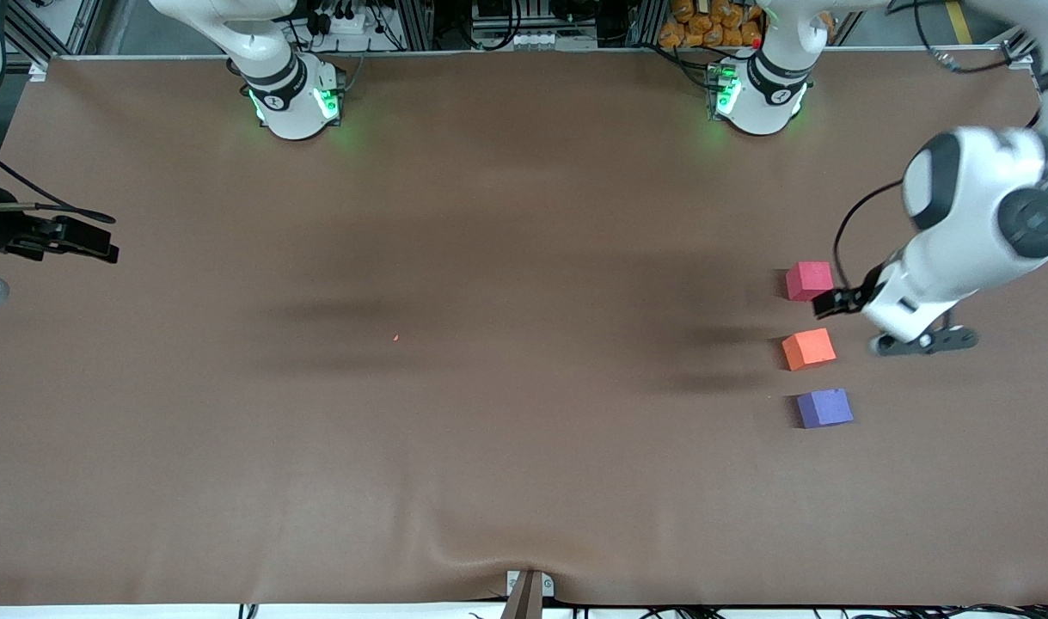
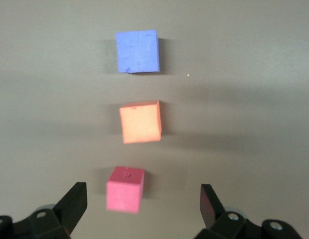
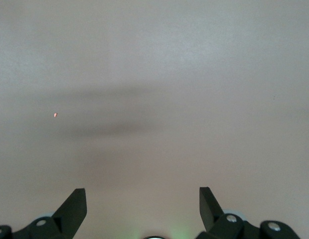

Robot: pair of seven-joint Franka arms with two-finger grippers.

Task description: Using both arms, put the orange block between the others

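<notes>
We see the orange block (image 1: 808, 348) between the others (image 1: 809, 280); left gripper (image 2: 143, 209) and right gripper (image 3: 143, 208) fingers apart, empty.

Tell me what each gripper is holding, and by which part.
Nothing is held. The left gripper is open above the red-pink cube, with the orange block lying free. The right gripper is open over bare table.

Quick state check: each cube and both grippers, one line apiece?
Small matte bright-orange cube: resting on the table, free of any gripper, between the other two cubes.
Small matte red-pink cube: on the table, farthest from the front camera in the row.
Small matte purple-blue cube: on the table, nearest the front camera.
Left gripper: open, empty, over the red-pink cube.
Right gripper: open, empty, waiting over bare table.
</notes>
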